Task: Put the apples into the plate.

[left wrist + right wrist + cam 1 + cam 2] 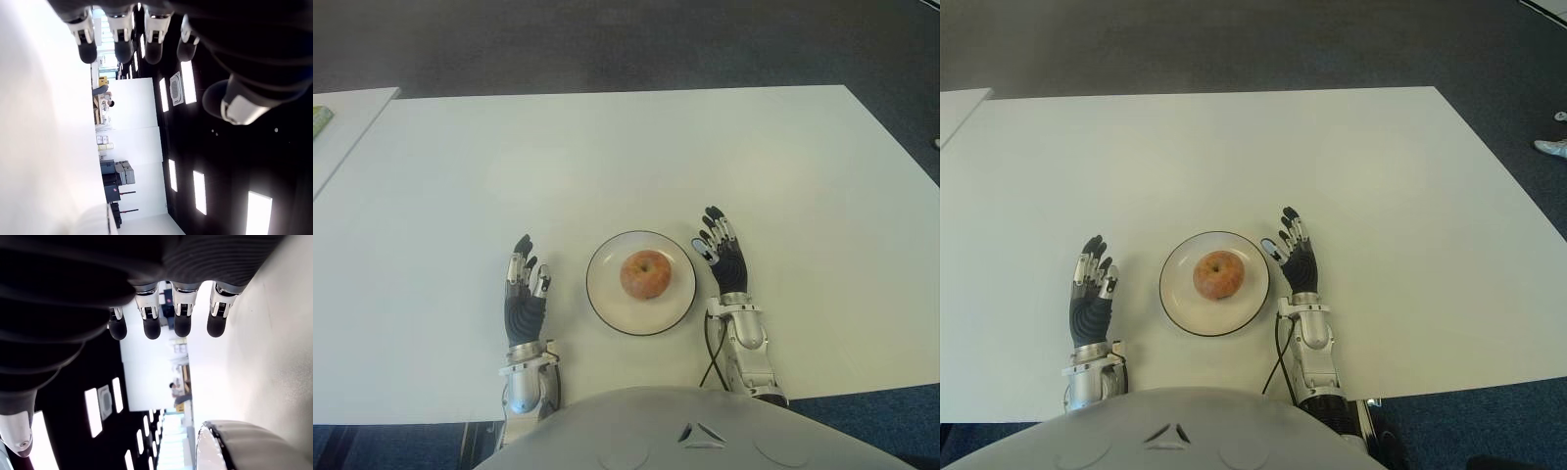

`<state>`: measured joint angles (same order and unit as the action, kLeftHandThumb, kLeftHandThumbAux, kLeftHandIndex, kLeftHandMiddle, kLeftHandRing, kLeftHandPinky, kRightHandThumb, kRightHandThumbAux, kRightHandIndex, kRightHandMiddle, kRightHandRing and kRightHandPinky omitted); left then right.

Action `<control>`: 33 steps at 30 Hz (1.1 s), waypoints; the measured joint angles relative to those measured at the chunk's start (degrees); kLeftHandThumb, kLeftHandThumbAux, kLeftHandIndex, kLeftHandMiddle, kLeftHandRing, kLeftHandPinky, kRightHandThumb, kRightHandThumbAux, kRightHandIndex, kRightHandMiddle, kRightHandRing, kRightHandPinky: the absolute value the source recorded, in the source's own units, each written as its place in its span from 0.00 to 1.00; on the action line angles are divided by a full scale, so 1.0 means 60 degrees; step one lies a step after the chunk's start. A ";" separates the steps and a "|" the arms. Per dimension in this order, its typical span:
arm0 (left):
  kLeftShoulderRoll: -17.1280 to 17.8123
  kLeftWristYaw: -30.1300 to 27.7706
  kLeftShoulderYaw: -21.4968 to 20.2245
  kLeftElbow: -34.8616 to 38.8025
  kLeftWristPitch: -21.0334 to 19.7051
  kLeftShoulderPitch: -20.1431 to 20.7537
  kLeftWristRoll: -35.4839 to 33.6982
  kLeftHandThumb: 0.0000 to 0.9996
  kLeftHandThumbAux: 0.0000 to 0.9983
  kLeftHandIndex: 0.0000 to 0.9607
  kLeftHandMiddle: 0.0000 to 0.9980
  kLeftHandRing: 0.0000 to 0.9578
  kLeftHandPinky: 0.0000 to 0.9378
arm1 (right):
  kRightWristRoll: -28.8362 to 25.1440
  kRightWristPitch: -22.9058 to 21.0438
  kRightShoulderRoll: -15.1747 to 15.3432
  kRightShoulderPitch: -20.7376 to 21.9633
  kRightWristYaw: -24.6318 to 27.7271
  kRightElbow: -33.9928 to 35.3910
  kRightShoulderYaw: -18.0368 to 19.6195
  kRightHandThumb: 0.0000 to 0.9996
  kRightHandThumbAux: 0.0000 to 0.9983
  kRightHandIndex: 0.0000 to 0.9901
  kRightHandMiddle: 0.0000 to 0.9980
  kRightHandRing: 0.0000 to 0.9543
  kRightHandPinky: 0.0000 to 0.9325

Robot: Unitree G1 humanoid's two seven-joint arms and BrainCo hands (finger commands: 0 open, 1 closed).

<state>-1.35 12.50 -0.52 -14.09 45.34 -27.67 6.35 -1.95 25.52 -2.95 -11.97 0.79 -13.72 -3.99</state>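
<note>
A reddish-yellow apple [645, 274] sits in the middle of a white plate with a dark rim [607, 304] on the white table [607, 157], near its front edge. My right hand [717, 245] lies just right of the plate, palm toward it, fingers spread and holding nothing; the plate's rim [234, 440] shows in the right wrist view. My left hand [524, 279] shows a short way left of the plate, fingers straight and empty. I see no other apple.
A second white table [342, 127] stands at the far left with a green object [319, 119] on its edge. Dark carpet surrounds the table. A shoe [1552, 148] shows on the floor at the right.
</note>
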 measured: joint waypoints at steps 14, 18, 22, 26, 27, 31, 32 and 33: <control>-0.0045 0.0001 0.0006 0.0043 -0.0276 0.0005 -0.0004 0.07 0.46 0.01 0.00 0.00 0.03 | 0.0038 -0.0095 0.0030 -0.0162 -0.0030 0.0164 -0.0172 0.11 0.58 0.00 0.00 0.00 0.00; -0.0038 -0.0047 0.0031 0.0083 -0.0331 0.0000 -0.0029 0.06 0.47 0.01 0.00 0.00 0.03 | 0.0038 -0.0093 0.0036 -0.0190 -0.0030 0.0184 -0.0187 0.10 0.59 0.00 0.00 0.00 0.00; -0.0016 -0.0148 0.0051 0.0091 -0.0360 0.0001 -0.0113 0.05 0.47 0.01 0.00 0.00 0.03 | 0.0060 -0.0059 0.0039 -0.0185 -0.0037 0.0149 -0.0183 0.10 0.59 0.00 0.00 0.00 0.00; 0.0014 -0.0197 0.0053 0.0095 -0.0384 0.0003 -0.0131 0.05 0.47 0.00 0.00 0.00 0.04 | 0.0097 0.0025 0.0041 -0.0165 -0.0057 0.0054 -0.0174 0.09 0.58 0.00 0.00 0.00 0.00; 0.0023 -0.0203 0.0054 0.0098 -0.0395 0.0005 -0.0130 0.05 0.48 0.00 0.00 0.00 0.04 | 0.0110 0.0071 0.0041 -0.0154 -0.0063 0.0018 -0.0169 0.09 0.58 0.00 0.00 0.00 0.00; 0.0055 -0.0204 0.0069 0.0124 -0.0477 0.0017 -0.0121 0.05 0.48 0.01 0.00 0.00 0.05 | 0.0151 0.0258 0.0044 -0.0100 -0.0079 -0.0107 -0.0145 0.09 0.57 0.00 0.00 0.00 0.00; 0.0060 -0.0204 0.0079 0.0131 -0.0495 0.0020 -0.0119 0.06 0.48 0.01 0.00 0.00 0.05 | 0.0162 0.0299 0.0044 -0.0095 -0.0079 -0.0130 -0.0142 0.09 0.57 0.00 0.00 0.00 0.00; 0.0062 -0.0204 0.0088 0.0136 -0.0507 0.0023 -0.0118 0.06 0.48 0.01 0.00 0.00 0.05 | 0.0169 0.0336 0.0045 -0.0093 -0.0078 -0.0148 -0.0140 0.09 0.57 0.00 0.00 0.00 0.00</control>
<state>-0.98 11.28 0.01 -13.28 42.29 -27.54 5.64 -0.94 27.53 -2.68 -12.53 0.32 -14.61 -4.83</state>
